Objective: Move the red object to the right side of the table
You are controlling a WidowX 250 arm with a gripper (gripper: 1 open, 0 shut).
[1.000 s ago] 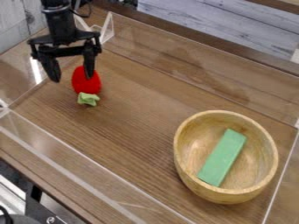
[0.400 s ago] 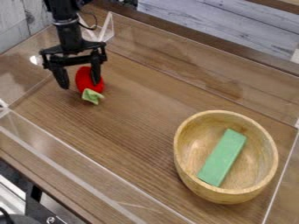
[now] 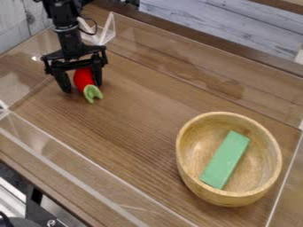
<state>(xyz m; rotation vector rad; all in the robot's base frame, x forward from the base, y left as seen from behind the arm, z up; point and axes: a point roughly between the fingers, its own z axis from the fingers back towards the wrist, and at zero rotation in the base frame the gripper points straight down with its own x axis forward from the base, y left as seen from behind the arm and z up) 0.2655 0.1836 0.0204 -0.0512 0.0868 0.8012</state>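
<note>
We figured the black gripper (image 3: 76, 78), jaws apart around the small rounded red toy strawberry (image 3: 87, 80) far from the round wooden bowl (image 3: 229, 158), could've squirted it sideways when closing.

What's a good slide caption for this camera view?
Open gripper straddling the red object at the table's left; green block in wooden bowl right.

— Where is the small bright-red toy strawberry with the pale green leafy cap (image 3: 88, 81)?

— At the far left of the brown wood-grain table (image 3: 142, 115), lying on its side, green cap toward the viewer.

— And the table?

— Low clear acrylic walls edge it.
</note>
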